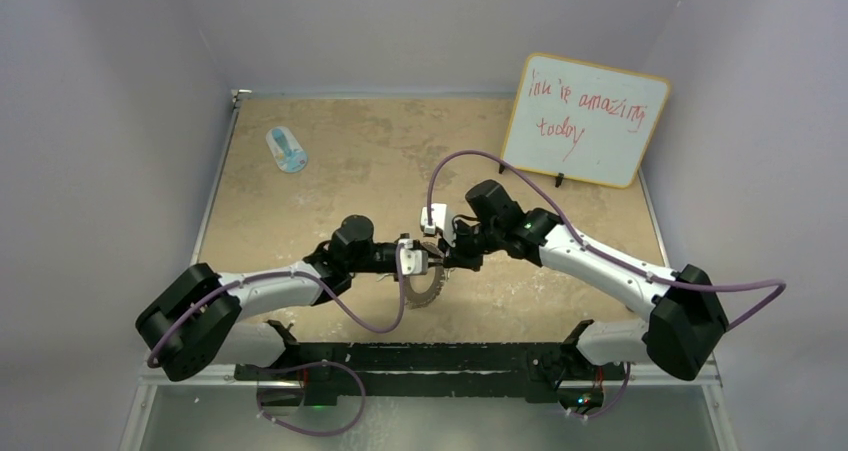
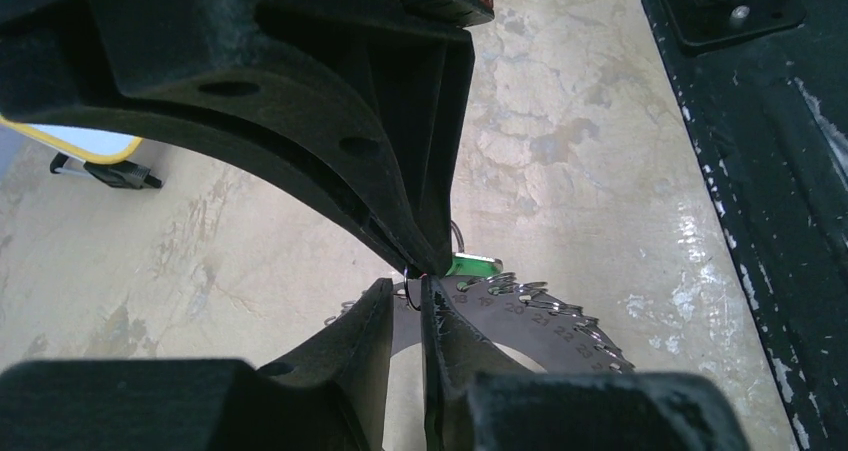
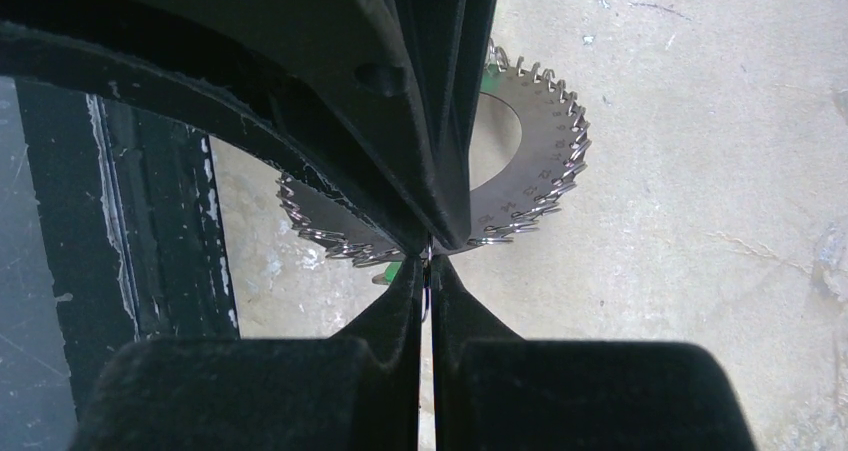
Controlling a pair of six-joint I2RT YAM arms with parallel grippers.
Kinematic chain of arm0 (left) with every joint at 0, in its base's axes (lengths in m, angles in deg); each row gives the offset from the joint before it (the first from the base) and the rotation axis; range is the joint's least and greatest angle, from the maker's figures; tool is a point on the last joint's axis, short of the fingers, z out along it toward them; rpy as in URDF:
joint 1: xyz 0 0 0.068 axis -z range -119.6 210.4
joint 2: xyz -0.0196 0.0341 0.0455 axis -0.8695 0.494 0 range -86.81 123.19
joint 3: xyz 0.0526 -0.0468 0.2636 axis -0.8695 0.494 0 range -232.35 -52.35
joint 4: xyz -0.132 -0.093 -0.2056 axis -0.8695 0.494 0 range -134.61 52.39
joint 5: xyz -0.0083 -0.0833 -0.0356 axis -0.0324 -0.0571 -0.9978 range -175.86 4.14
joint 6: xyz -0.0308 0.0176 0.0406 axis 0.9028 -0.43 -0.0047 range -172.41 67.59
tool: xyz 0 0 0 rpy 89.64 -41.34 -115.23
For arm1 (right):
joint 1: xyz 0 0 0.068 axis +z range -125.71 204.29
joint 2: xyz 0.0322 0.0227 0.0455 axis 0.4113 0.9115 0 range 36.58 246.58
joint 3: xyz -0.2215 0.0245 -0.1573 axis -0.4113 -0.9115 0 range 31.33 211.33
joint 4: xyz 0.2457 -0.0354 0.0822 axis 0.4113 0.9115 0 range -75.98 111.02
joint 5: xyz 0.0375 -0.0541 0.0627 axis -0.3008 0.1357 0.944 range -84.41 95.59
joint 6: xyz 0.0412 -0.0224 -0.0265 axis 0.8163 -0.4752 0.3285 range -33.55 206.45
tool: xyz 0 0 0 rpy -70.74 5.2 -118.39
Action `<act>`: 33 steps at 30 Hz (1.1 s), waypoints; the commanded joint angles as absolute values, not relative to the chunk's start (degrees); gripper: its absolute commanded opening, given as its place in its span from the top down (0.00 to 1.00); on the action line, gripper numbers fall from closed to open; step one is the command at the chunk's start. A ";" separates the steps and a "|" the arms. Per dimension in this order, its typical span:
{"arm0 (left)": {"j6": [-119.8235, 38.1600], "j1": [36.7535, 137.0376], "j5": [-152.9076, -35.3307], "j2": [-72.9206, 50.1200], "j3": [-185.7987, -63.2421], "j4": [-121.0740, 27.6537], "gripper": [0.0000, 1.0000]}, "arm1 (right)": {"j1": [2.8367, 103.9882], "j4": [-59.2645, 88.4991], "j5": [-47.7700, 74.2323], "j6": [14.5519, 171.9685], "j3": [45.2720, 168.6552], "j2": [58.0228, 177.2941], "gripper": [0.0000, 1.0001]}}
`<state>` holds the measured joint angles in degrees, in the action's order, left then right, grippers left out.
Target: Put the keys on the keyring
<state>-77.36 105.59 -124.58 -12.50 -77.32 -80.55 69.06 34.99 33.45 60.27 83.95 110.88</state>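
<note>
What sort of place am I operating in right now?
Most likely a lab robot test cell. Plain walls box in the table, two robot arms are mounted on a black rail at its near edge, and a handwritten whiteboard stands at the back.

- keyring (image 3: 545, 161): flat silver metal, dull sheen, with shiny wire loops
- green key tag (image 2: 475, 265): glossy plastic
- table (image 2: 580, 121): matt beige surface, mottled and scuffed

Table (image 1: 380, 171): keyring (image 1: 428, 289) held up above it at centre, toward the near edge, at the meeting tips of left gripper (image 1: 428, 265) and right gripper (image 1: 445, 262). Oval object (image 1: 287, 150) lies far left. Whiteboard (image 1: 585, 119) stands at the far right corner.
</note>
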 commanded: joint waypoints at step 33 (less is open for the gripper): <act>-77.71 107.68 -117.16 -16.77 -77.22 -77.58 1.00 | 69.40 25.61 28.28 64.46 84.28 107.50 0.62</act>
<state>-83.92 107.42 -118.61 -13.77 -81.32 -69.77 69.04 33.77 30.98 60.47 84.67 111.78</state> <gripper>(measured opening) 0.006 0.244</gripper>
